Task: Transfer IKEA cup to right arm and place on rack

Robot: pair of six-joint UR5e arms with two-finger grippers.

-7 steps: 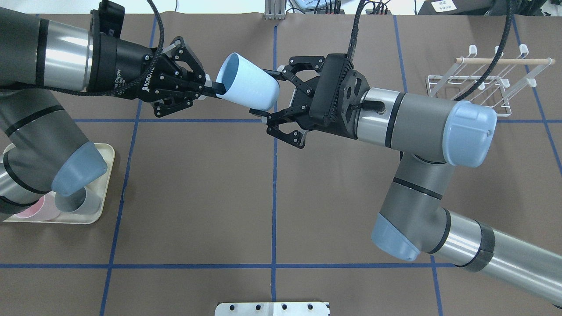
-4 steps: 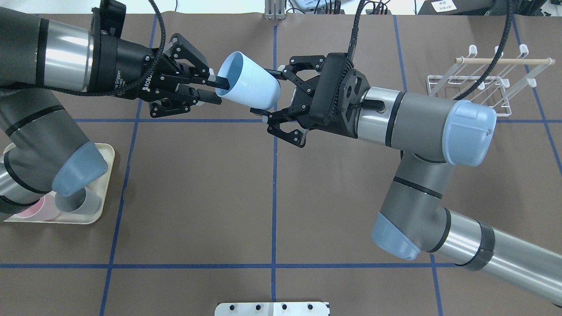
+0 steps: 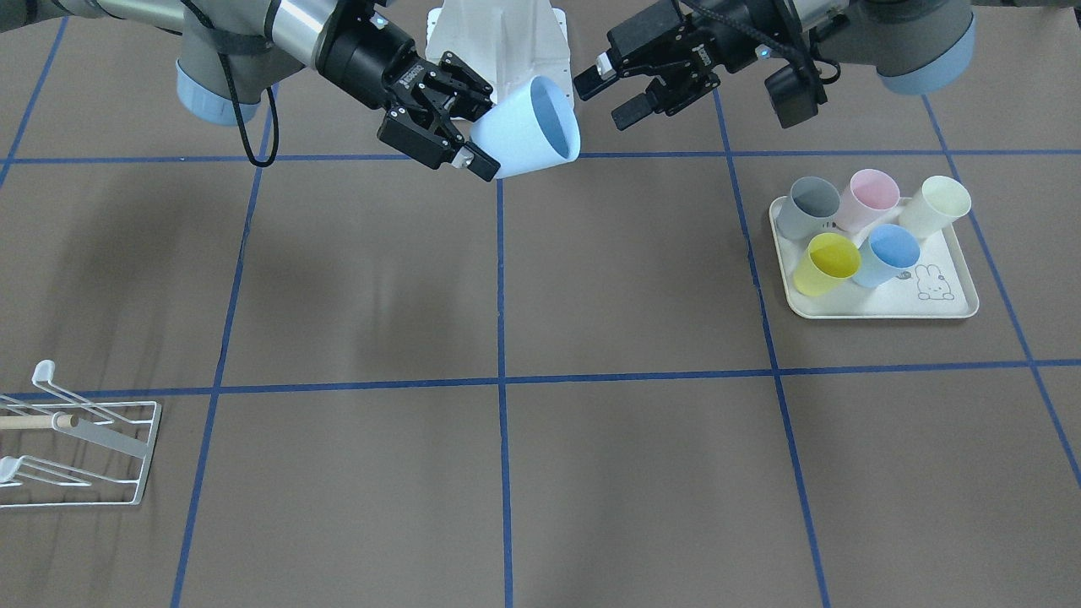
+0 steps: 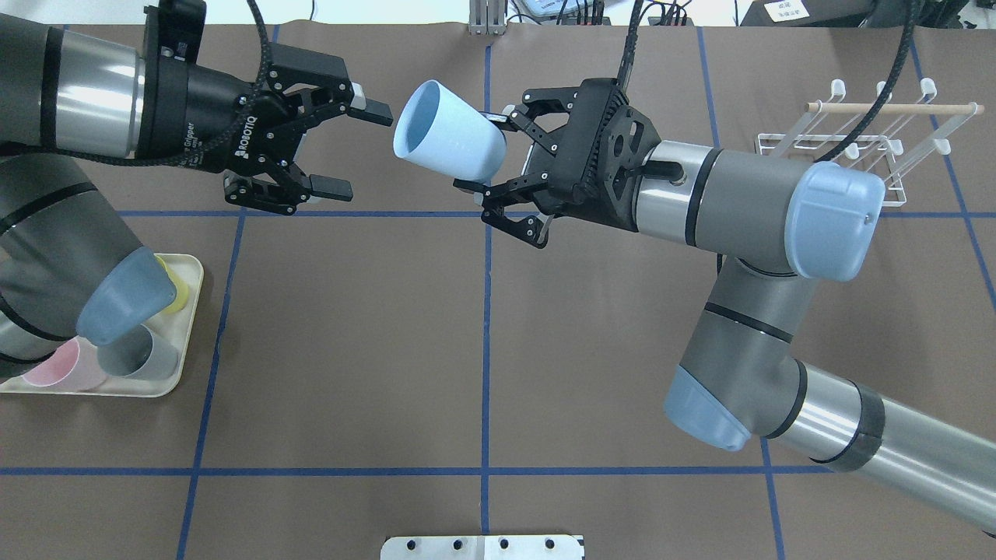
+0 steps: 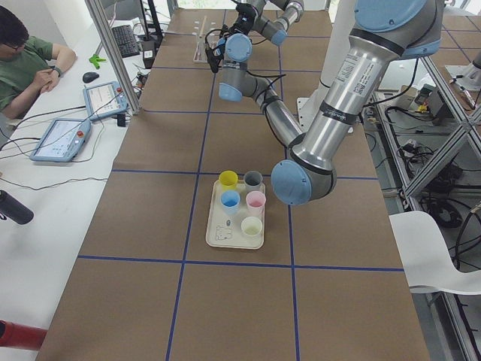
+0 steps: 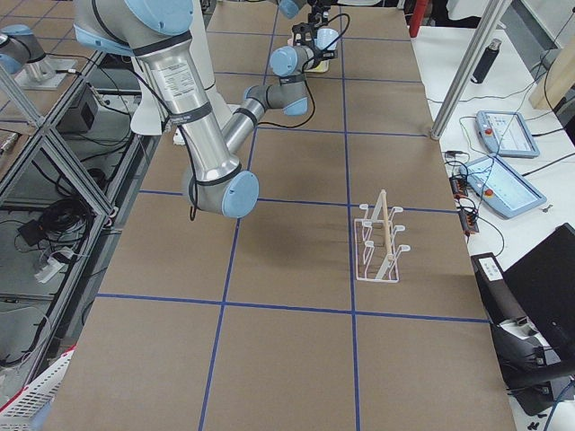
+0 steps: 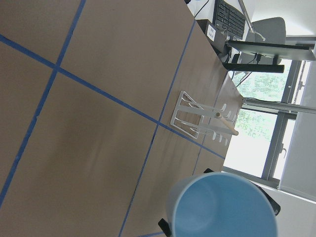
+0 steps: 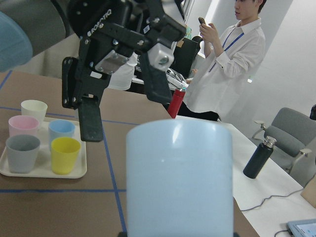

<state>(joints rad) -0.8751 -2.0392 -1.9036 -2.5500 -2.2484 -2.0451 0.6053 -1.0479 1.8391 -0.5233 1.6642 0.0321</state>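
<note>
Front view first: your right pincer (image 3: 477, 128) is clamped on the base end of the cup (image 3: 532, 127). It holds the cup up in the air, tipped on its side, mouth towards the left pincer (image 3: 610, 97). That one is spread wide, just beside the cup's mouth and not touching it. The rack (image 3: 84, 456) sits well apart from the cup, out on the right arm's side. The tray (image 3: 954, 308) with five spare cups (image 3: 832, 262) is well apart from the cup the other way.

Overhead: same story. The cup hangs over the desk (image 4: 350, 350) with a right finger on each side of its lower wall. There's a clear gap between its rim and the left fingertips.

Left side view: the cup is hidden behind the arm here, and the pincers are too small to judge. The tray sits nearer the camera than the pincers do, and a person in green (image 5: 30, 56) sits off to one side.

Right side view: the rack is nearer the camera, the cup just a speck beyond it.

Left wrist: you're looking into the cup's blue mouth at the bottom edge, rack on the desk beyond it.

Right wrist: the cup's pale wall fills the middle. Past the cup the left pincer hangs wide apart, with the tray lower down beyond it. A person in white (image 8: 227, 64) is holding a phone.
</note>
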